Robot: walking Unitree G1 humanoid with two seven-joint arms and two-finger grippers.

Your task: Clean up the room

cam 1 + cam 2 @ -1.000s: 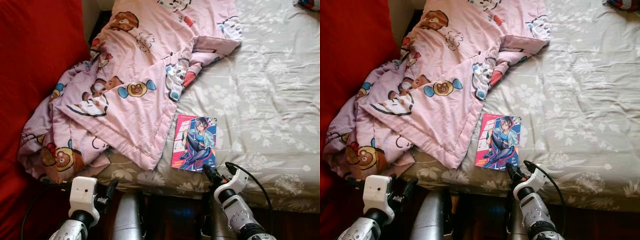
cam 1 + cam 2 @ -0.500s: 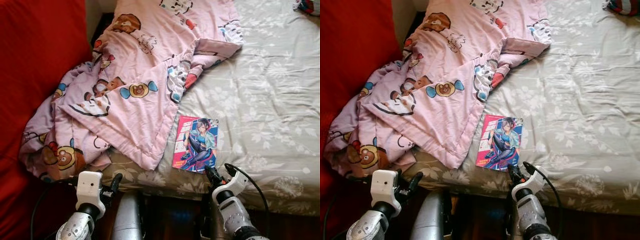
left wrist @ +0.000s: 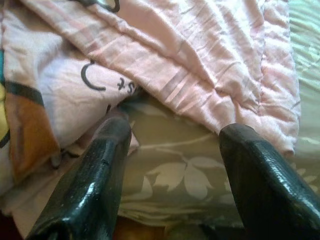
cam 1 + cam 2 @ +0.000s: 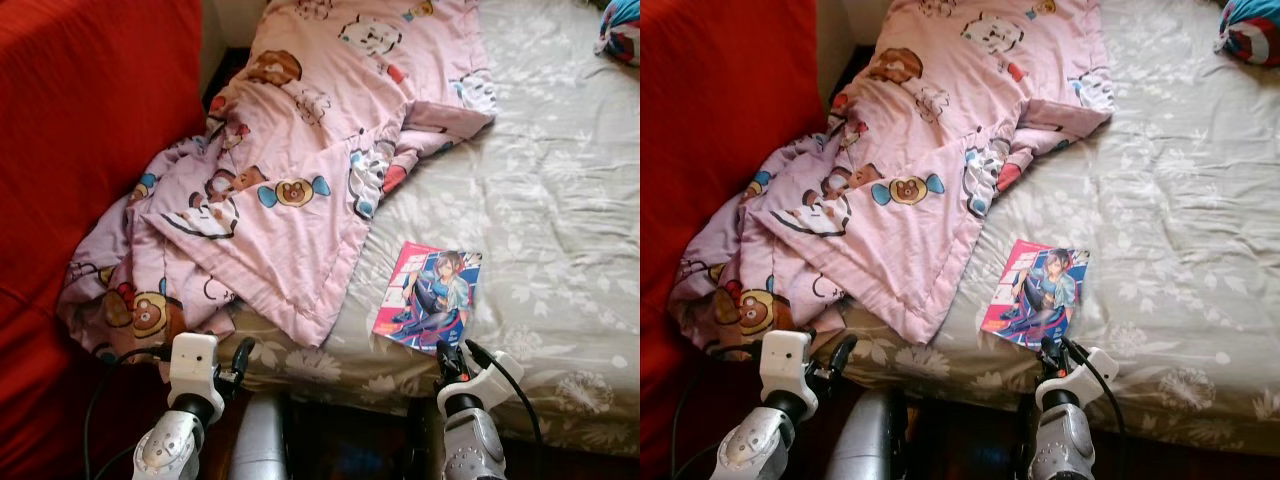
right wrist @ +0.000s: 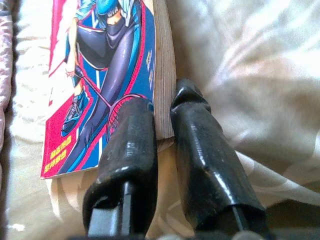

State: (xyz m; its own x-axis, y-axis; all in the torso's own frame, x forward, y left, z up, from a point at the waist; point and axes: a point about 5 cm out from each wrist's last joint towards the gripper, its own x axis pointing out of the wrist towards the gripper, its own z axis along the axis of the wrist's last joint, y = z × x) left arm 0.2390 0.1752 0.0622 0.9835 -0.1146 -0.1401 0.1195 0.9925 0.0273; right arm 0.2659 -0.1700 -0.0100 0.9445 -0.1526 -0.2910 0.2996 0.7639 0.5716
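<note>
A comic book (image 4: 430, 297) with a pink and blue cover lies on the grey flowered bed sheet (image 4: 560, 200), close to the bed's front edge. My right gripper (image 4: 447, 350) is at the book's near edge. In the right wrist view its two black fingers (image 5: 131, 145) are shut on the book (image 5: 100, 75), one on the cover and one under the page block. A rumpled pink cartoon quilt (image 4: 300, 170) covers the bed's left half and hangs over the front edge. My left gripper (image 3: 175, 132) is open at the bed's edge, just below the quilt's hem (image 3: 210, 75), touching nothing.
A red upholstered surface (image 4: 90, 120) runs along the left of the bed. A colourful bundle (image 4: 622, 30) lies at the far right corner of the sheet. The bed's right half is bare sheet.
The camera has shifted, so the scene sits further right and lower. The book now lies turned slightly clockwise. The left gripper has come closer to the bed's edge.
</note>
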